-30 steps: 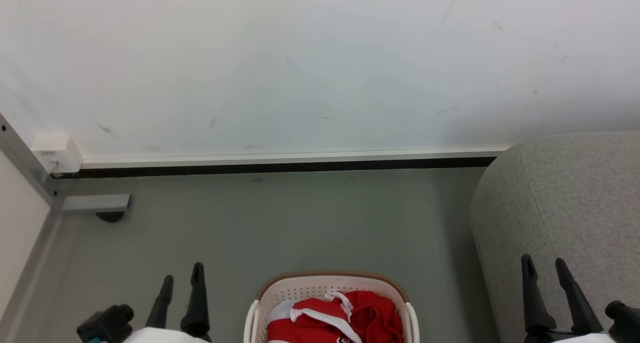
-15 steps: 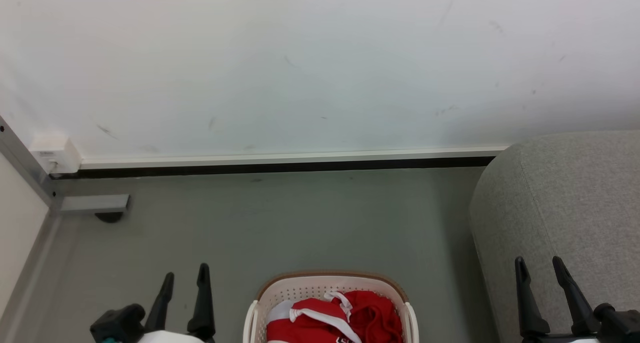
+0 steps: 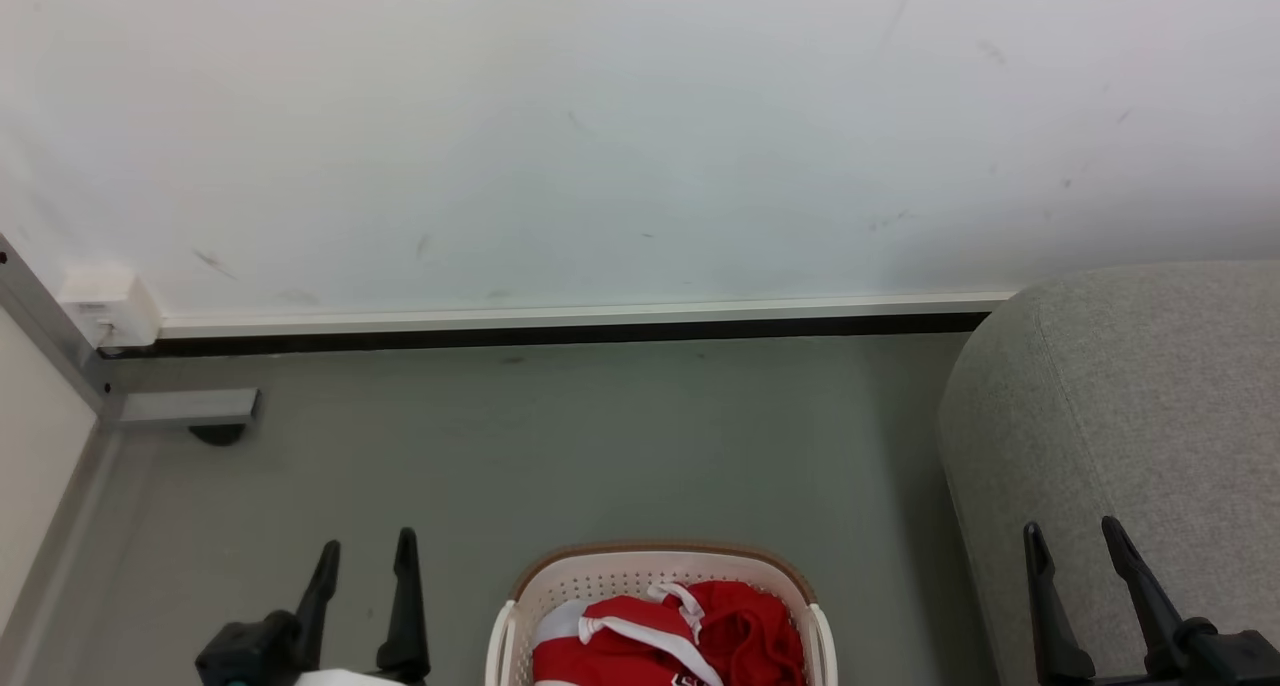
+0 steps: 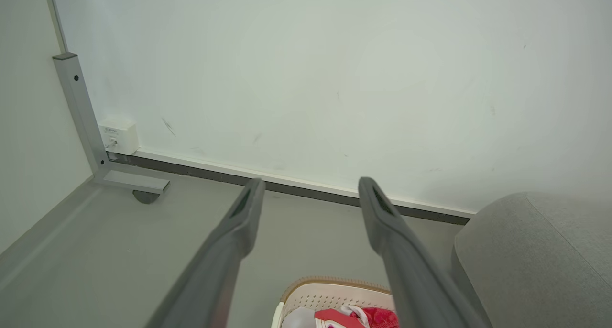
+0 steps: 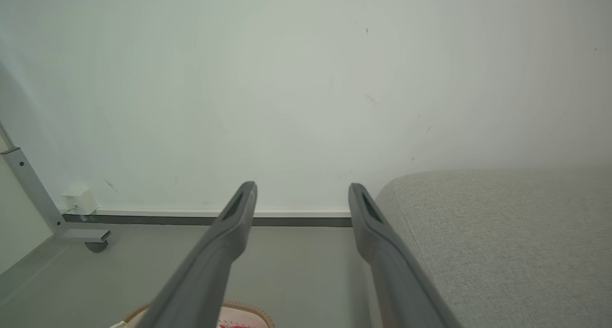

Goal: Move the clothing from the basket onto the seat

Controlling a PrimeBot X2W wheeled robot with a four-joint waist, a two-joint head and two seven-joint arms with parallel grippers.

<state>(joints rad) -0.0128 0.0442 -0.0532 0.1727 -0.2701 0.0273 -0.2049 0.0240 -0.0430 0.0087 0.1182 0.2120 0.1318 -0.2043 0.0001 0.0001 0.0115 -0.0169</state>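
Bright, even, diffuse light; soft shadows; sharp focus (wrist views bend at edges)

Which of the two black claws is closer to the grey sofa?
The right gripper, which shows against the sofa; the left gripper is over floor, across the basket.

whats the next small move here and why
Probably swing the left gripper right and down toward the clothing: it is open and empty beside the basket, the red garments lie inside it, and the right gripper hangs open by the seat.
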